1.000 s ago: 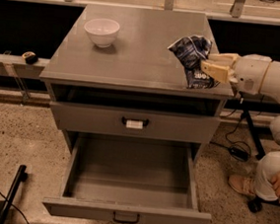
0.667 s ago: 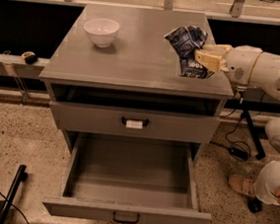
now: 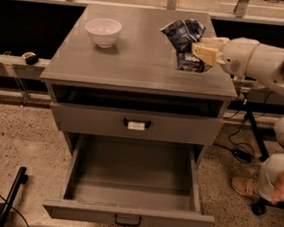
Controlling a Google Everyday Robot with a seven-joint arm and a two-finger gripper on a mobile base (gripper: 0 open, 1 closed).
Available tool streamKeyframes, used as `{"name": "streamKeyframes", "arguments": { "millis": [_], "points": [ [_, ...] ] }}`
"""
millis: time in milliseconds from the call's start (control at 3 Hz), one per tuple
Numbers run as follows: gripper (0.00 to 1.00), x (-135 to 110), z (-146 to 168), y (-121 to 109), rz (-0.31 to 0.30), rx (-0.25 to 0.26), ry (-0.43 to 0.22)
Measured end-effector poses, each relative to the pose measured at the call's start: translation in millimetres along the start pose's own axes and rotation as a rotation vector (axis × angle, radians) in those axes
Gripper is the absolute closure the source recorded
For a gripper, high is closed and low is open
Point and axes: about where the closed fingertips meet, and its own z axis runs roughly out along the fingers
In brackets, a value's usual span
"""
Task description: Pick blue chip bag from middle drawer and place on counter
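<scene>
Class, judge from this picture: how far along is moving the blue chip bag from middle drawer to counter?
Done: the middle drawer stands open and empty. In hand: the gripper is shut on the blue chip bag, low over the right side of the counter. Left: letting go and drawing the arm clear.

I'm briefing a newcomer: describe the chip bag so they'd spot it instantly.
Find the grey counter above the open drawer. At its right side the gripper holds the chip bag. It is crumpled dark-blue foil, unlike the white bowl at left.
</scene>
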Motion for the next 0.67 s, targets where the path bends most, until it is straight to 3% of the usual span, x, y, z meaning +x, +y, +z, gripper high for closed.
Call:
{"name": "streamKeyframes", "arguments": {
  "millis": [667],
  "points": [
    [1.0, -24, 58, -39, 0.138, 0.083, -0.004]
  ]
}}
